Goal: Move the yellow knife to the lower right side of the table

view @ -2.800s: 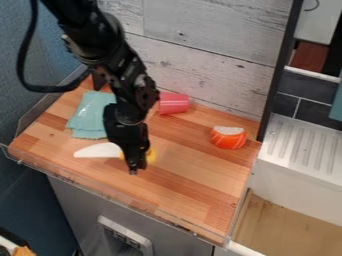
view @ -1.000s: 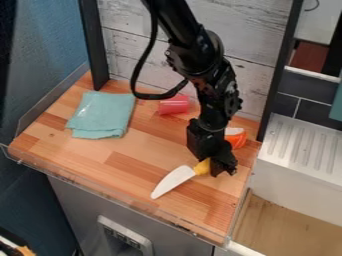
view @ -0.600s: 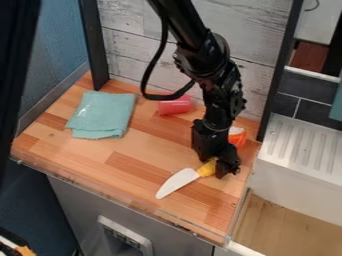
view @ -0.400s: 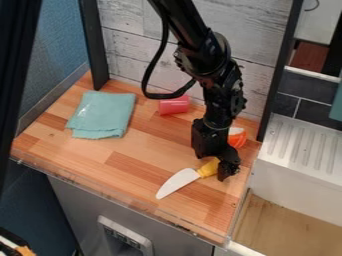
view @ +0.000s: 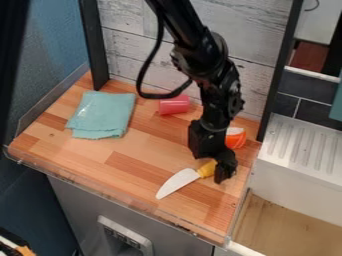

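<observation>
Nearest, a grey cabinet front (view: 80,210) stands below the wooden table (view: 87,155). The yellow-handled knife (view: 189,176) lies on the table, right of its middle and toward the near edge. Its white blade (view: 177,183) points to the near left, and its yellow handle (view: 208,169) slants up to the right, toward the gripper.

The black gripper (view: 225,175) hangs low over the right part of the table, its lower end beside the right end of the handle. In this view its dark body partly overlaps the handle. The gripper is open and not grasping the handle; I cannot tell whether it touches it or stands just clear of it.

Farther back, an orange and white piece of toy food (view: 235,139) sits near the table's right edge, partly behind the gripper. Beyond the table on the right is a white ribbed drainer (view: 300,145). Toward the back of the table lie a folded teal cloth (view: 103,115), on the left, and a red cup (view: 174,104) on its side, between the cloth and the arm. Behind them stands a pale wood-plank wall (view: 153,65).
</observation>
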Controlling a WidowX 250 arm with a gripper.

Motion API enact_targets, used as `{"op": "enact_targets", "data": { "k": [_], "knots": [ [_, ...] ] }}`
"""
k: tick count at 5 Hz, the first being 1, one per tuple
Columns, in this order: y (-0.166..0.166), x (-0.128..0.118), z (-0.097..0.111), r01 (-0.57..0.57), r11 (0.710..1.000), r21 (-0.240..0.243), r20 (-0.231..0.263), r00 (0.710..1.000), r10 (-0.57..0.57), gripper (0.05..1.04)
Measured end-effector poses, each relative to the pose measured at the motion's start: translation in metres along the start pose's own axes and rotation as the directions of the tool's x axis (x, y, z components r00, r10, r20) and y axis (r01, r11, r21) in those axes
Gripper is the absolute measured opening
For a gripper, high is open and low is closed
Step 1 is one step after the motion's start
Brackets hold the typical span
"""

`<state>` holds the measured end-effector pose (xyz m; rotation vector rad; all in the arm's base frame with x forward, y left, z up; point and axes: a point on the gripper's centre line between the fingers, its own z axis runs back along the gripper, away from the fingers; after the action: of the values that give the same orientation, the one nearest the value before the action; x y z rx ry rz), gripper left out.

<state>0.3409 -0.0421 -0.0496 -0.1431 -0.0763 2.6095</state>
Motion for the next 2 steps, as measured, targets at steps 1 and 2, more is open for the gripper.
{"op": "enact_targets", "data": {
  "k": [1, 2],
  "knots": [
    [-0.004, -0.001, 0.03, 0.024, 0.999, -0.039, -0.056, 0.998, -0.026, 1.001],
    [-0.006, 0.002, 0.048, 0.035, 0.997, -0.063, -0.078, 0.996, -0.04, 1.001]
  ]
}}
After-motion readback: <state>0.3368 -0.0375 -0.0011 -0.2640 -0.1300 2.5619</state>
